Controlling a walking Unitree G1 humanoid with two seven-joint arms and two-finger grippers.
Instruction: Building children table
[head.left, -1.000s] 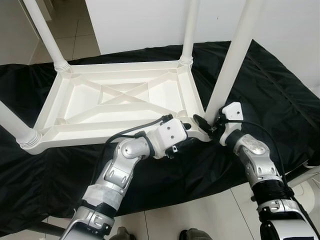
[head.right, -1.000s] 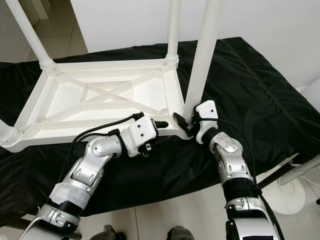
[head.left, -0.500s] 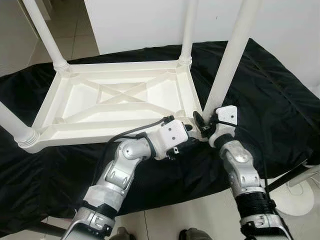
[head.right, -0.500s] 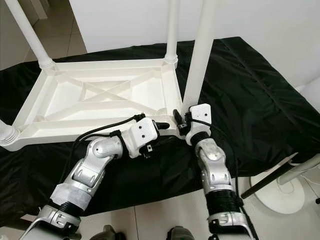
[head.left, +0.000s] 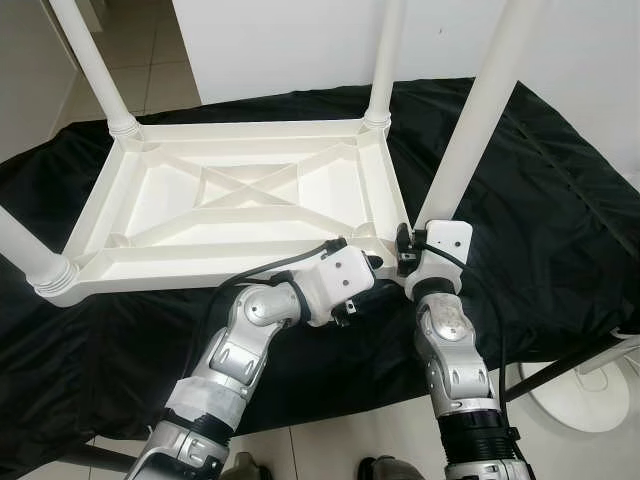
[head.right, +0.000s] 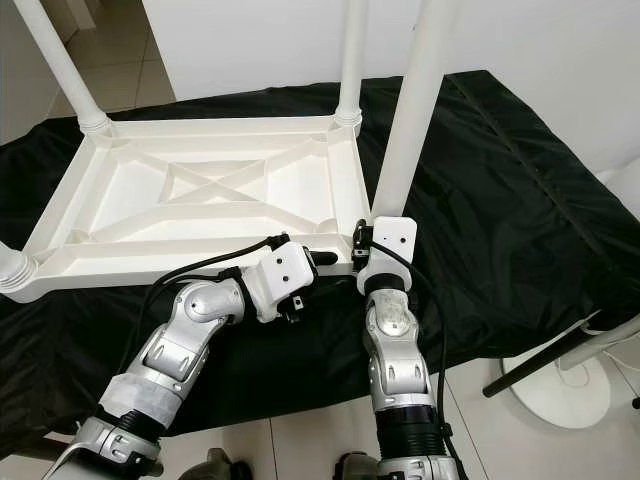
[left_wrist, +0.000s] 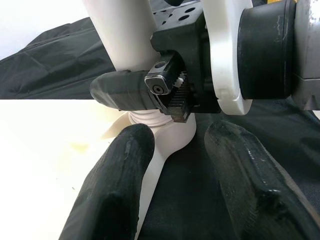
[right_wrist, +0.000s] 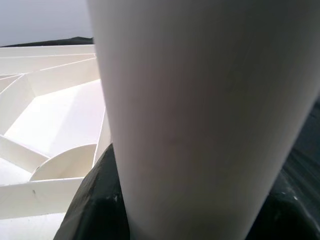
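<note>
Black cloth (head.left: 560, 200) under upturned white table (head.left: 240, 200), tiled floor (head.left: 150, 60).

White table (head.left: 230, 190) and legs (head.left: 480, 110) over a black cloth (head.left: 560, 220); silver arms end in black-fingered hands, white casings.

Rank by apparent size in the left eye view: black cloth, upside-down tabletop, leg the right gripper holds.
1. black cloth, largest, spreads nearly across the frame.
2. upside-down tabletop.
3. leg, smallest; the right gripper holds its base. Its top is cut off by the frame, so true length is unsure.
</note>
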